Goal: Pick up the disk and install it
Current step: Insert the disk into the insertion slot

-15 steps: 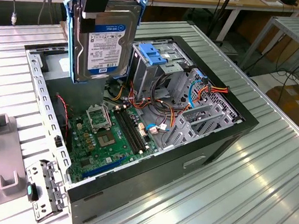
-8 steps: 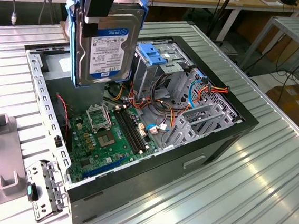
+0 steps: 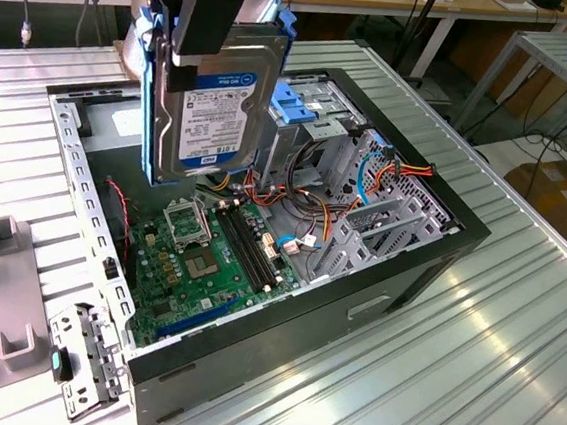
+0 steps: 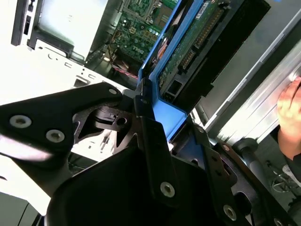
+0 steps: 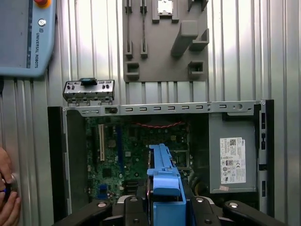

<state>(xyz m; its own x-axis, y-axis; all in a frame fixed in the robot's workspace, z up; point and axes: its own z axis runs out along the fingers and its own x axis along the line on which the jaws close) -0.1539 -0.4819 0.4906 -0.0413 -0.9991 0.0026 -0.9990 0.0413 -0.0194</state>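
One disk (image 3: 217,116), clamped upright in the gripper (image 3: 210,35) above the computer case (image 3: 354,310), needs aligning squarely with its drive cage (image 3: 332,127).

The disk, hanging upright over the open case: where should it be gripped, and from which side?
Probably the upper end of the disk, from above, fingers across its flat faces, as the gripper does now: it hangs upright, lower end free.
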